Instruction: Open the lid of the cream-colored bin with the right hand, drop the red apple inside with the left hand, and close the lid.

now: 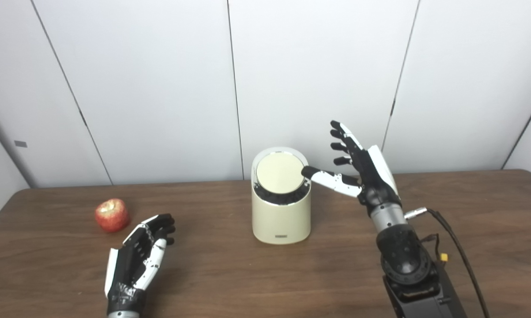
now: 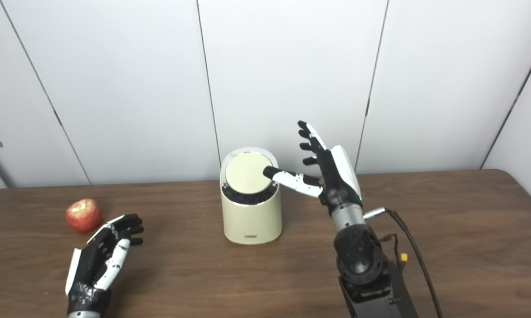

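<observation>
1. Cream-colored bin (image 1: 281, 207) stands at mid-table toward the far edge, its lid (image 1: 279, 173) tilted; the right hand (image 1: 362, 170), fingers spread and grasping nothing, holds its thumb above the lid's rim.
2. Red apple (image 1: 112, 215) sits near the left edge, just beyond the left hand (image 1: 137, 260), fingers released and empty.
3. A sideways thumb push could likely topple or slide the light bin.
4. Dark wood table (image 1: 468, 229); white panelled wall (image 1: 159, 88) behind.

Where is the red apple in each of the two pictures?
Left eye view: the apple sits on the table at the left, just beyond the left hand.
Right eye view: the apple is nearer the left edge, same spot on the table.
Shared landmark: the cream bin in the middle, well right of the apple.
</observation>
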